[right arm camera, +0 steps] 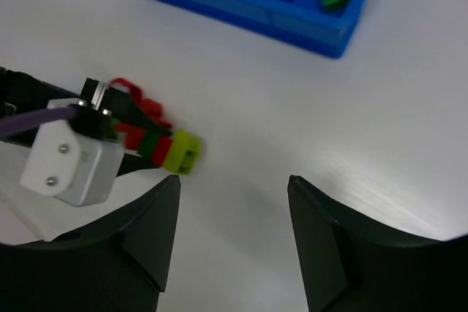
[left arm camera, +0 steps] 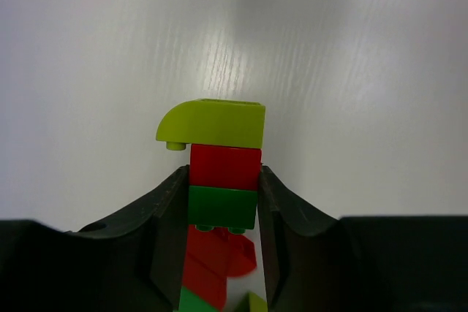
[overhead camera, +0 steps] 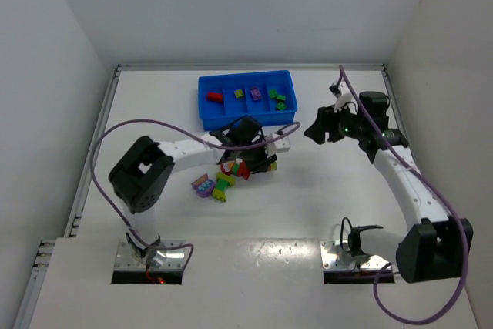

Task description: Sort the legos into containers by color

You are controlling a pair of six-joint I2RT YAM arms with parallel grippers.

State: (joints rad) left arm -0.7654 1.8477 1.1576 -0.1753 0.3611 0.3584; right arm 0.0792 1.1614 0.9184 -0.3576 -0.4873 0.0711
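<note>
Containers (overhead camera: 223, 113): four compartments of one blue tray, at the middle of the table's (overhead camera: 154, 113) far edge; red, yellow-green, purple and green bricks, one colour per compartment, left to right. Right gripper (right arm camera: 232, 184) hovers off the tray's near right corner, jaws spread, nothing between. Left gripper (left arm camera: 223, 199) near the tray's near edge, pinching brick stack (left arm camera: 219, 151): green, red, yellow-green tip. Loose legos (overhead camera: 212, 185) lie beside it

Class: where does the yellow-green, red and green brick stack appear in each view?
Left wrist: brick stack at centre, clamped between the jaws.
Right wrist: left of centre, at the jaws' tip.
Top external: near centre, barely visible under the left gripper.
Shared landmark: the left gripper.
</note>
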